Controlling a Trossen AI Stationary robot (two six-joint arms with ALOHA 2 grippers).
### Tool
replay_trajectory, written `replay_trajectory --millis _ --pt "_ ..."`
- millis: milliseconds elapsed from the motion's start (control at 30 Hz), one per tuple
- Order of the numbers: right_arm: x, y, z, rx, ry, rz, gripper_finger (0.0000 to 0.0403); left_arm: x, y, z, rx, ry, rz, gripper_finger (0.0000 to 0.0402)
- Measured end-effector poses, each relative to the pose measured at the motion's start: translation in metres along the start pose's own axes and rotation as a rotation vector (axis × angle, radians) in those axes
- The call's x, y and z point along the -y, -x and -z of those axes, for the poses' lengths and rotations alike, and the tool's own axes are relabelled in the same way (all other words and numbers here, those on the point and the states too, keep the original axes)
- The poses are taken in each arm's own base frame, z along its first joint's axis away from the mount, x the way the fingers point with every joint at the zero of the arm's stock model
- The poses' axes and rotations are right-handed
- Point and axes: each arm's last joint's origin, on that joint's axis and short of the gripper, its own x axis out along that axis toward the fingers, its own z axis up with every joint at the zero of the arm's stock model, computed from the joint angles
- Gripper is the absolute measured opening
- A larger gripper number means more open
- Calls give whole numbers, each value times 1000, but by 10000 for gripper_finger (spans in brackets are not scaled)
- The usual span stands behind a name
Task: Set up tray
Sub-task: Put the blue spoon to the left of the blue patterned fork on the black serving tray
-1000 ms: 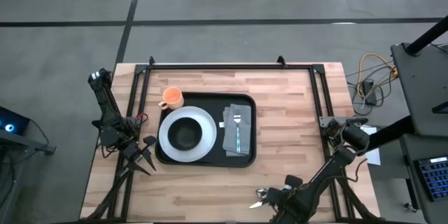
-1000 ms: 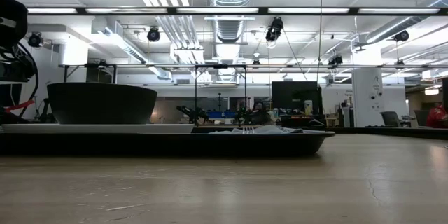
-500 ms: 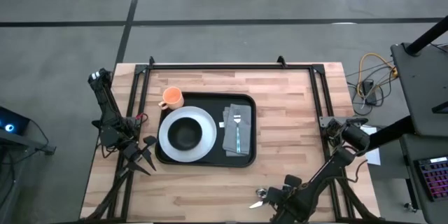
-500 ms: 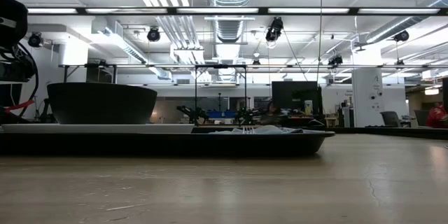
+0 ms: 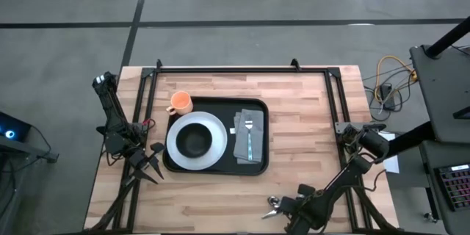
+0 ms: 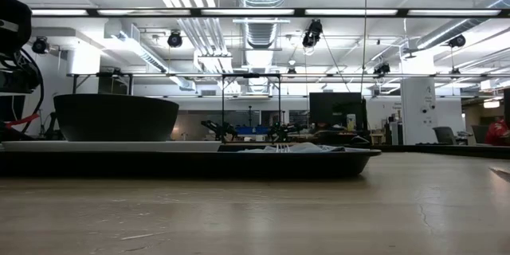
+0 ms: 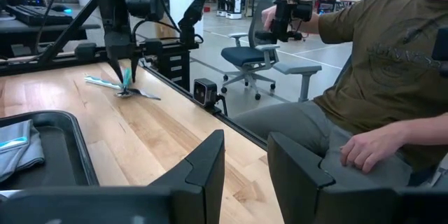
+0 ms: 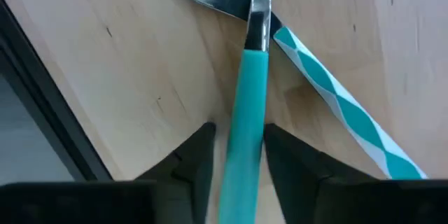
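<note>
The tray (image 5: 214, 136) lies in the middle of the table (image 5: 308, 117), a little toward the left arm's side. On it stand a white plate (image 5: 195, 140) with a black bowl (image 5: 194, 140) inside, and just beside the plate a grey napkin (image 5: 248, 138) with a fork (image 5: 249, 136) on top. An orange cup (image 5: 180, 103) stands at the tray's far left corner; I cannot tell if it is on the rim or just outside.

The step in hand seems to be the fetching of more cutlery. The right gripper (image 5: 280, 207) is low over the table's near edge, well apart from the tray, above two utensils that cross each other. In the right wrist view a teal-handled spoon (image 8: 246, 112) lies between the two fingers (image 8: 199, 161), which stand a little open on each side of the handle and, as far as I can see, do not press it. The other utensil, a piece with a teal and white handle (image 8: 336, 108), lies under the spoon.

The left gripper (image 5: 150, 163) waits near the tray's near left corner, its fingers partly open and empty.

I think the next move calls for closing on the spoon's handle alone, lifting it clear of the piece below, then carrying it to the tray, probably beside the fork. The handle is thin and smooth, so it may slip or turn.
</note>
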Motion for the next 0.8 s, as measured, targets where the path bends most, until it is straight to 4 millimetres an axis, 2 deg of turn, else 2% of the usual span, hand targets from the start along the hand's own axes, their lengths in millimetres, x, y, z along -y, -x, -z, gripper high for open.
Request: replay_trajectory --millis 167,367,533,800 --pt "1 0 1 -23 -6 3 41 0 0 0 0 0 0 91" --pt "-3 7 -1 -24 19 -2 41 0 0 0 0 0 1 91" --pt "0 27 -1 39 4 -14 41 0 0 0 0 0 1 91" --pt "17 62 -8 109 -191 -17 41 0 0 0 0 0 1 91"
